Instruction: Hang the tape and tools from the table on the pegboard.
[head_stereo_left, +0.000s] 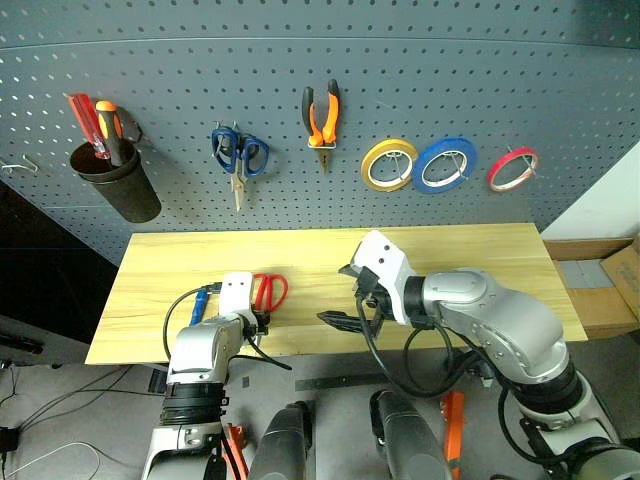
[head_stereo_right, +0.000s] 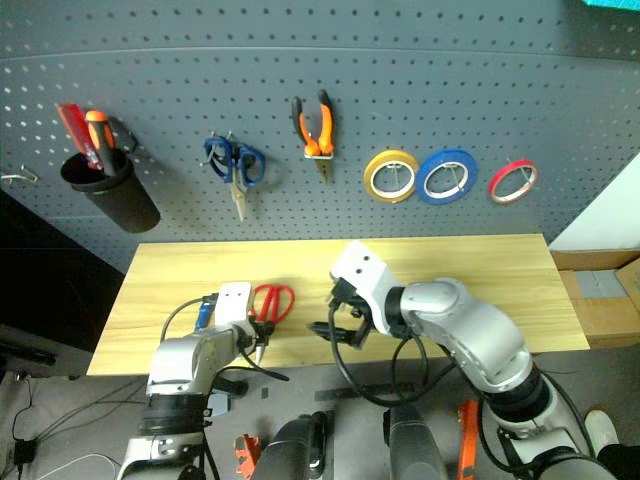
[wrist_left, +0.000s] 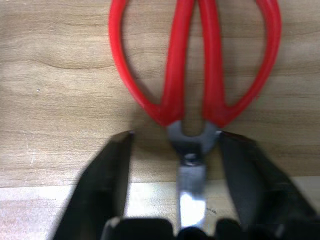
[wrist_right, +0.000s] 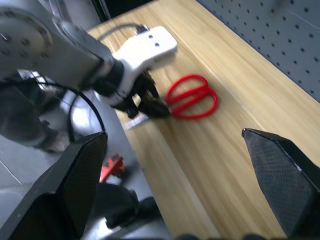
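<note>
Two task items already hang on the pegboard (head_stereo_left: 300, 60): orange-and-black pliers (head_stereo_left: 321, 113) at upper centre, thin red tape ring (head_stereo_left: 513, 169) at upper right, beside the yellow and blue rolls.

One item in hand: red-handled scissors (head_stereo_left: 269, 291) lie on the table (head_stereo_left: 470, 262), lower left of centre. The left gripper (wrist_left: 175, 150) straddles the blades just below the pivot, fingers apart on either side, not yet touching the metal.

Right gripper (head_stereo_left: 352, 318) hovers mid-frame, spread wide, empty.

Blue-handled screwdriver (head_stereo_left: 199, 303) lies beside the left wrist, still unhung.
</note>
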